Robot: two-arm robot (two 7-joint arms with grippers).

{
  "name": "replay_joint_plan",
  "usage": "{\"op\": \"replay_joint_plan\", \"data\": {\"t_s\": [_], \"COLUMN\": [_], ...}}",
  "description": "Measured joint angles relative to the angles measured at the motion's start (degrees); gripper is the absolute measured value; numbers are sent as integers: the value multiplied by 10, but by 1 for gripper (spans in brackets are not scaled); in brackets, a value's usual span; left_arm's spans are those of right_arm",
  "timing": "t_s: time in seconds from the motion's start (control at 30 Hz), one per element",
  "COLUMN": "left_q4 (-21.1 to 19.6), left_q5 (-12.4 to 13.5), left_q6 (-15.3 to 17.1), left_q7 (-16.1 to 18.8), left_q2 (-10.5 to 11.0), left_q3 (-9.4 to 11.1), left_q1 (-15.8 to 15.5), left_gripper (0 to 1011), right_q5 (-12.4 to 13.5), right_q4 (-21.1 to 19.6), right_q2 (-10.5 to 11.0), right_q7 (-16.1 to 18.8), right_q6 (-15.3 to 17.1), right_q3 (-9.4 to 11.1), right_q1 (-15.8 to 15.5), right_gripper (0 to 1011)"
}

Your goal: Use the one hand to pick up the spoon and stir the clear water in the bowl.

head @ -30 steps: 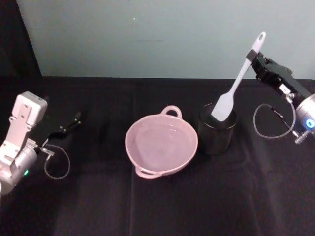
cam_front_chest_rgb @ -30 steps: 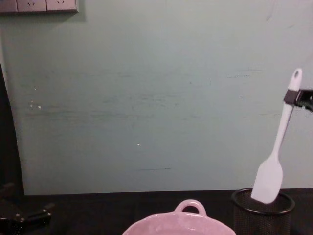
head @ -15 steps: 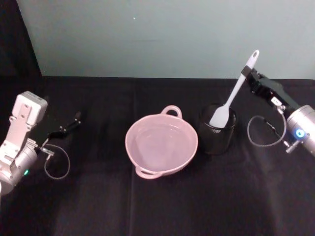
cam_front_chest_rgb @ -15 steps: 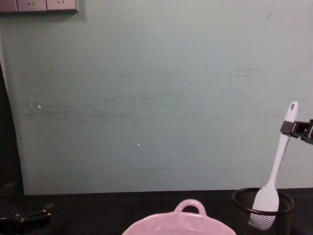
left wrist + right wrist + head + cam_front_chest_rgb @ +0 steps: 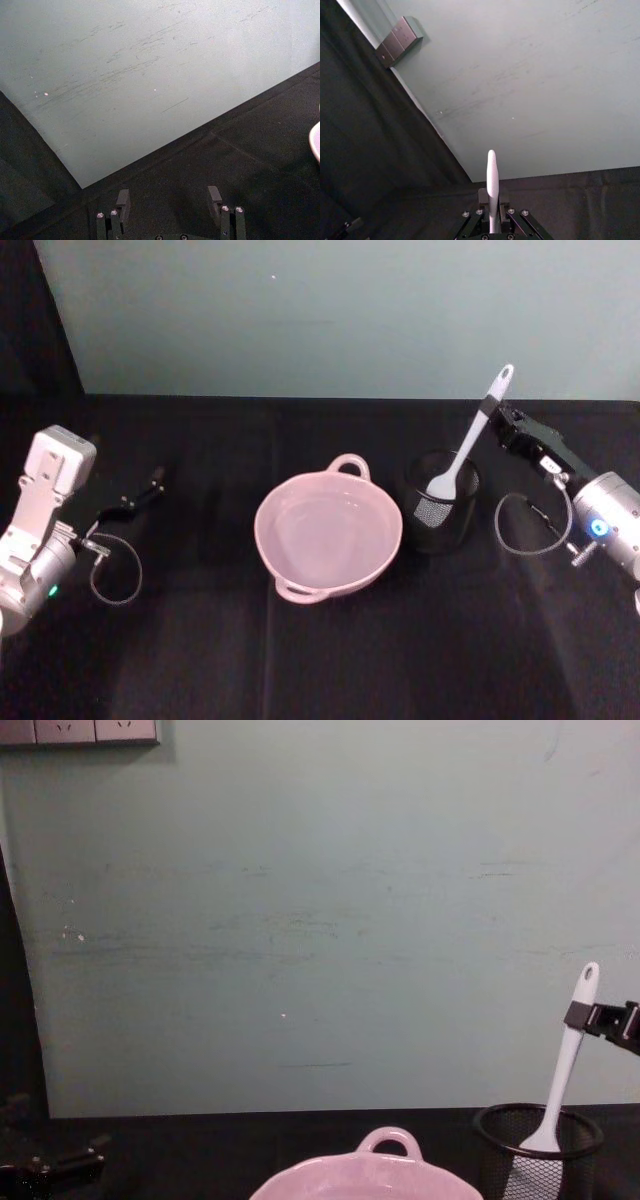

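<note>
Head view gives me the right gripper (image 5: 496, 420) clamped narrow on the upper handle of the spoon (image 5: 462, 449), just below its holed tip. From the grip the spoon slants down and away toward the robot's left, and its scoop sits inside the black wire-mesh cup (image 5: 441, 503), below the rim. The pink bowl (image 5: 328, 531) stands just beside that cup on the left of my gripper, well below it, with faint glints of clear water (image 5: 325, 535) on its floor. My left gripper (image 5: 140, 495) rests far off to the left over the black cloth (image 5: 320, 660); in the left wrist view its fingers (image 5: 122, 199) stand wide apart with nothing between them. Chest view shows me from the side how the handle rises clear of the cup's rim to the grip, with the wall (image 5: 320, 910) behind. Right wrist view shows the white handle tip (image 5: 491, 172) poking up between the closed fingers.
</note>
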Motion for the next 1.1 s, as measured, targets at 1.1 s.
{"op": "replay_joint_plan", "data": {"t_s": [1.1], "left_q4": [0], "left_q5": [0], "left_q6": [0], "left_q7": [0], "left_q2": [0], "left_q3": [0], "left_q1": [0], "left_gripper": [1011], "right_q5": [17], "right_q4": [26], "right_q2": [14], "right_q7": [-5], "right_q6": [-14], "right_q3": [-34], "right_q1": [6], "right_gripper": [114]}}
